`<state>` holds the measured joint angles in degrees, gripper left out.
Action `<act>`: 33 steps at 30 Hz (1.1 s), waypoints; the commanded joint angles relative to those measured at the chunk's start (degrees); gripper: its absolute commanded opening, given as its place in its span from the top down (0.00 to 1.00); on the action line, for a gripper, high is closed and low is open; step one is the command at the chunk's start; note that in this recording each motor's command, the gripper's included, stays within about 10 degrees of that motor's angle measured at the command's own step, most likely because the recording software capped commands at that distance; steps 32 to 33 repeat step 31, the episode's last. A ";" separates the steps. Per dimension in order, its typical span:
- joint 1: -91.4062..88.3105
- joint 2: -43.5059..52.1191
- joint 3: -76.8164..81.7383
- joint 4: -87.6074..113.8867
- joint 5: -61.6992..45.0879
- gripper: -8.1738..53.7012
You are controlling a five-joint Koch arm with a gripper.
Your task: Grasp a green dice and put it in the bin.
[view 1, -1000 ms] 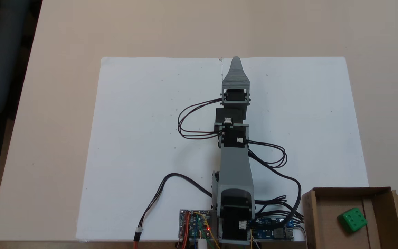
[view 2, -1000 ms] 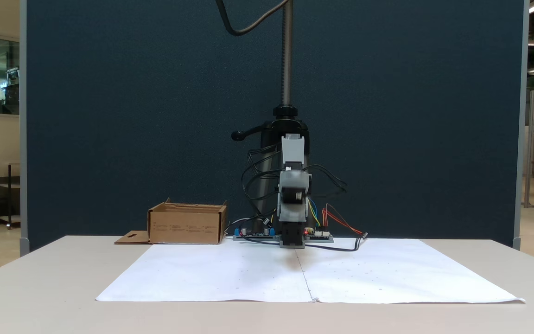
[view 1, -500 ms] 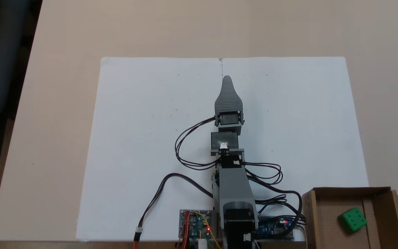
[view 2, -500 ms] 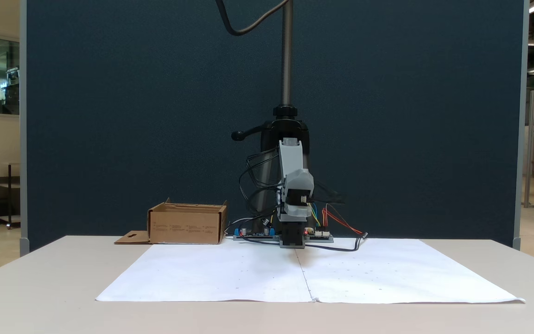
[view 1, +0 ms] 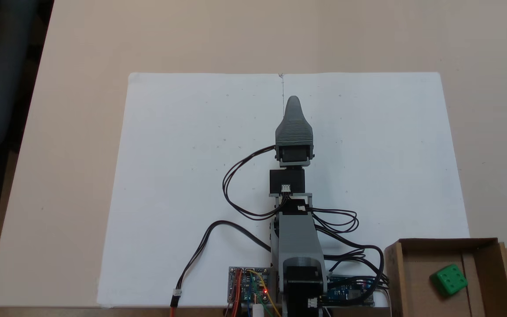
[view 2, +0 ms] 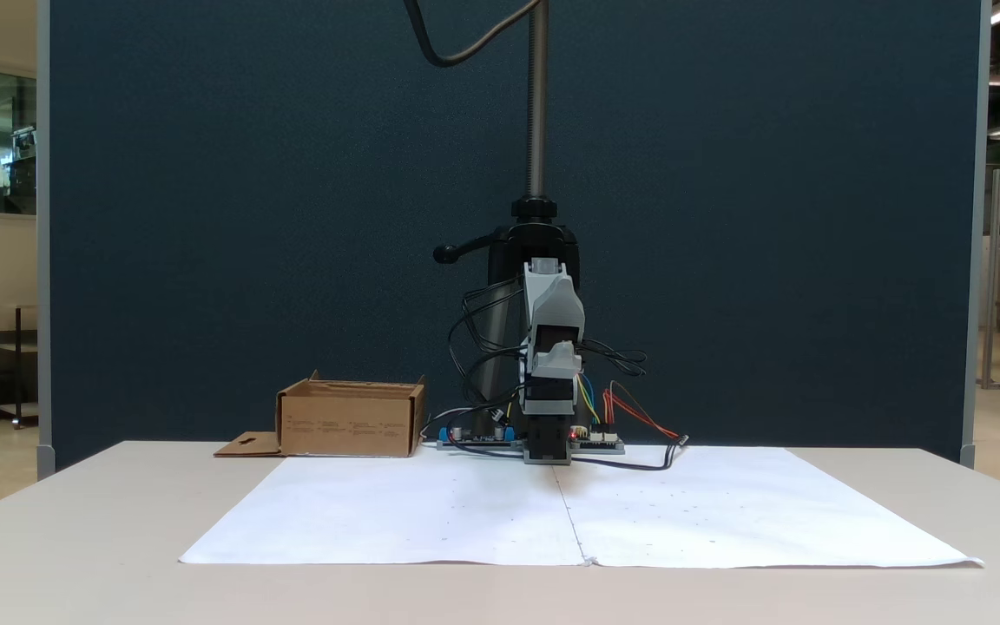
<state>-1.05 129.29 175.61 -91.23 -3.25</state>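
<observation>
beige tabletop [view 1: 478,44] under white paper [view 1: 183,154], a dark blue partition [view 2: 248,217] behind — the end effector [view 1: 293,100] hangs over the paper's middle seam, its grey jaws stacked one behind the other, so i cannot tell if it is open or closed. the green dice [view 1: 448,279] lies inside the bin [view 1: 394,268], well apart from the end effector, back beside the arm's base and to the right in the fixed view from above. from the front the bin [view 2: 351,421] stands to the end effector's [view 2: 555,354] lower left.

One green dice [view 1: 449,279] – one bin [view 1: 395,277].
</observation>
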 commanded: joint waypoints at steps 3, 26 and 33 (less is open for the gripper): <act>-0.70 6.24 3.78 -4.48 -2.37 0.16; 5.36 6.33 3.78 2.29 -2.29 0.16; 5.27 6.42 3.78 2.20 -2.20 0.16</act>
